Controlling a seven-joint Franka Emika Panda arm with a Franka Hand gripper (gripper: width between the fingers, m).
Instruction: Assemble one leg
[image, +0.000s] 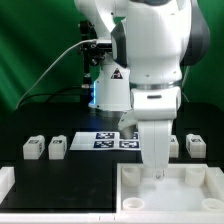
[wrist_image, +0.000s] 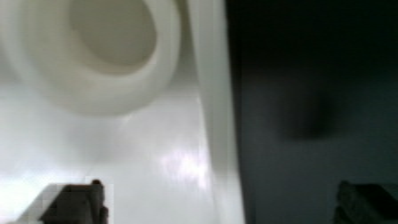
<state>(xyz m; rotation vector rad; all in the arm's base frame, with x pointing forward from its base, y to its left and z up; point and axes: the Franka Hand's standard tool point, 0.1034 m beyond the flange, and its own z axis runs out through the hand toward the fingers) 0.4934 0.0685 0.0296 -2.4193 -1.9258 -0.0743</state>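
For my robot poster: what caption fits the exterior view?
The gripper reaches down to the white tray-like body, small white legs standing beyond.

A matte black table (image: 60, 175) runs to a green cloth backdrop (image: 30, 50) beyond its far edge. The marker board (image: 108, 141), thin, flat and white with printed tags, lies in front of the robot's base at mid-width. A large white square plastic tray-like piece with raised walls (image: 150, 207) fills the front corner on the exterior view's right. Another white piece (image: 5, 183), cut off, shows at the opposite front corner. The wrist view shows a round recess (wrist_image: 107, 45) in a white surface, beside blurred darkness.
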